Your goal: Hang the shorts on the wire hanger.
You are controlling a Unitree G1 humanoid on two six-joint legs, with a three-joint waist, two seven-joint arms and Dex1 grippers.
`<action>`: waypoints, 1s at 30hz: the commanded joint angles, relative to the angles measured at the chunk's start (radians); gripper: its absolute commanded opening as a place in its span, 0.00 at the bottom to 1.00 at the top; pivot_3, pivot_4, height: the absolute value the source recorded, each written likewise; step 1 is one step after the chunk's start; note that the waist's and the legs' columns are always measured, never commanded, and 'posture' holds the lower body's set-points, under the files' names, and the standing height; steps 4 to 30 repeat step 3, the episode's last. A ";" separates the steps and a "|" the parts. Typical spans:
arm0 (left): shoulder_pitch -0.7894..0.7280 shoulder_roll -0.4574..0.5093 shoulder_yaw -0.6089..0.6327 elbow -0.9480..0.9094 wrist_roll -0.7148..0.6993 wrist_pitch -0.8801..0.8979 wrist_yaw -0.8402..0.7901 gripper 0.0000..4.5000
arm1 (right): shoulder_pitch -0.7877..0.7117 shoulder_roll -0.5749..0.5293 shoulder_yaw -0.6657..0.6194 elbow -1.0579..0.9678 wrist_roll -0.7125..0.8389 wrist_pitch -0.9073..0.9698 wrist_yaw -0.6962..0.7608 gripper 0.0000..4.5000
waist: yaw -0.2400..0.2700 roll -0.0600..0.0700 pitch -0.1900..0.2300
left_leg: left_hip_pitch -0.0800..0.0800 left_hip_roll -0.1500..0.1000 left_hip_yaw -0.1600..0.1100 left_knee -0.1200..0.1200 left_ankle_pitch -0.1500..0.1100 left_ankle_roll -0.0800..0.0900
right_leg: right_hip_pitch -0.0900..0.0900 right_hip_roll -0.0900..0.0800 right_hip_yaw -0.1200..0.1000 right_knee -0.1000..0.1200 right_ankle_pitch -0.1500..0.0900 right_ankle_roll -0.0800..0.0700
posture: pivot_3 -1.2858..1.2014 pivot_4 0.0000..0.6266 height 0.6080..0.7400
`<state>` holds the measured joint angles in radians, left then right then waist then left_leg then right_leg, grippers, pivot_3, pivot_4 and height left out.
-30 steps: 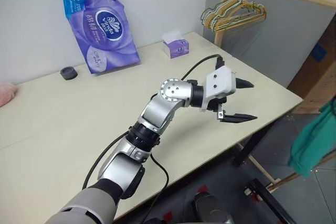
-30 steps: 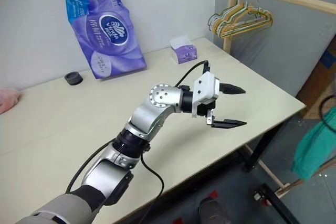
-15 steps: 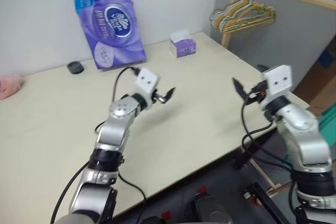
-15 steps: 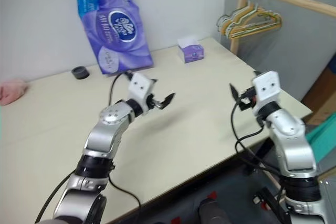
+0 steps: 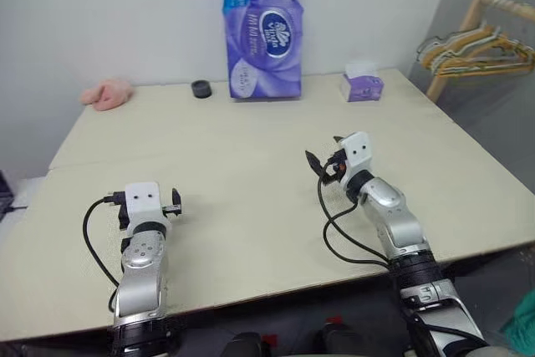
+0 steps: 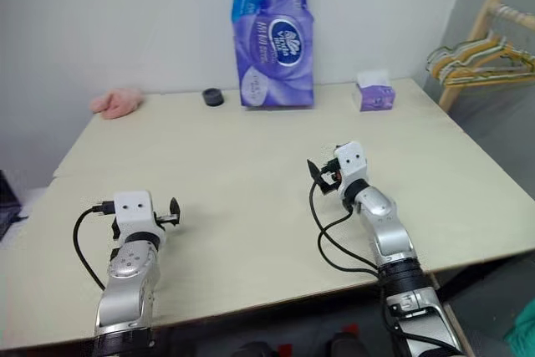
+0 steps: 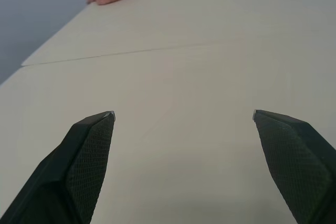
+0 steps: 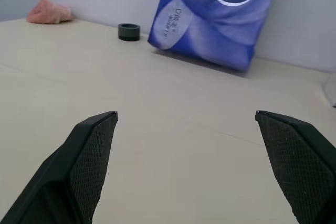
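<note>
A sliver of the teal shorts [image 5: 524,325] shows at the lower right, below and beyond the table's right corner. The wire hanger is in view at the far right. My left gripper [image 7: 184,116] hovers low over the near left part of the pale table [image 5: 251,148], open, with bare tabletop between its fingers. It also appears from above as the left gripper [image 5: 149,201]. My right gripper [image 5: 324,155] hangs over the middle right of the table, pointing toward the back wall. It is open and holds nothing, as the right gripper [image 8: 186,114] shows.
A tall purple tissue pack [image 5: 261,31] stands at the table's back edge, with a small black ring [image 5: 201,89] and a pink cloth [image 5: 109,94] to its left and a small tissue box [image 5: 361,87] to its right. A wooden rack with bunched hangers [image 5: 476,43] stands at the far right.
The camera has swung left, so the table now sits square in view. My left arm dropped to the near left. The right arm came in over the table and sank. Both grippers stayed open.
</note>
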<state>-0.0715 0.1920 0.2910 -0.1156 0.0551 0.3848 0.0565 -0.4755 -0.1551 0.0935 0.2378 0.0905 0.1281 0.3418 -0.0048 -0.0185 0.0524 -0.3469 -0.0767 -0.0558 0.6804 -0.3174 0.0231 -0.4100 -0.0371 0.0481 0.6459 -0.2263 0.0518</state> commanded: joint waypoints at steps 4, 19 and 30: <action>-0.032 0.005 -0.023 -0.036 -0.020 -0.042 -0.020 0.99 | -0.007 0.001 -0.009 -0.033 -0.009 -0.027 -0.001 1.00 | 0.009 0.000 -0.005 | 0.000 0.000 -0.003 0.000 0.001 -0.002 | 0.003 0.000 -0.003 0.001 0.001 -0.002 | 0.52 0.01 1.00; -0.032 0.005 -0.023 -0.036 -0.020 -0.042 -0.020 0.99 | -0.007 0.001 -0.009 -0.033 -0.009 -0.027 -0.001 1.00 | 0.009 0.000 -0.005 | 0.000 0.000 -0.003 0.000 0.001 -0.002 | 0.003 0.000 -0.003 0.001 0.001 -0.002 | 0.52 0.01 1.00; -0.032 0.005 -0.023 -0.036 -0.020 -0.042 -0.020 0.99 | -0.007 0.001 -0.009 -0.033 -0.009 -0.027 -0.001 1.00 | 0.009 0.000 -0.005 | 0.000 0.000 -0.003 0.000 0.001 -0.002 | 0.003 0.000 -0.003 0.001 0.001 -0.002 | 0.52 0.01 1.00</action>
